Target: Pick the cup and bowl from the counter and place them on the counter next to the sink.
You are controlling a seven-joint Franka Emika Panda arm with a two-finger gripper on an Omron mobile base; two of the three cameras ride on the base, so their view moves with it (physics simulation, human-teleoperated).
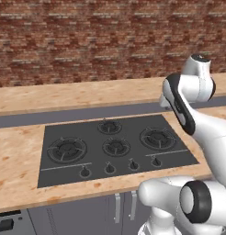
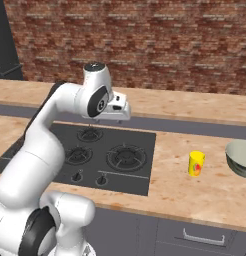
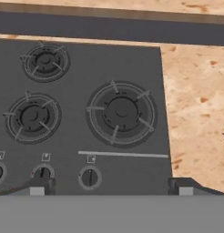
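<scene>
Hovering: gripper [image 3: 111, 185] hangs above the stove top [image 3: 82, 113], its two dark fingertips [image 3: 41, 184] set wide at the bottom corners of the hand view, nothing between them.
Arm: white arm [image 2: 50, 130] bends up from the lower left of the right base view, wrist at upper centre over the burners.
Cup: small yellow cup [image 2: 196, 163] stands upright on the counter [image 2: 195, 195], right of centre in the right base view, just beyond the stove's right edge.
Bowl: pale grey-green bowl [image 2: 240, 157] sits at the right edge of that same view, near the cup but apart from it, partly cut off by the frame.
Backdrop: red brick wall [image 1: 87, 36] fills the top of both base views.
</scene>
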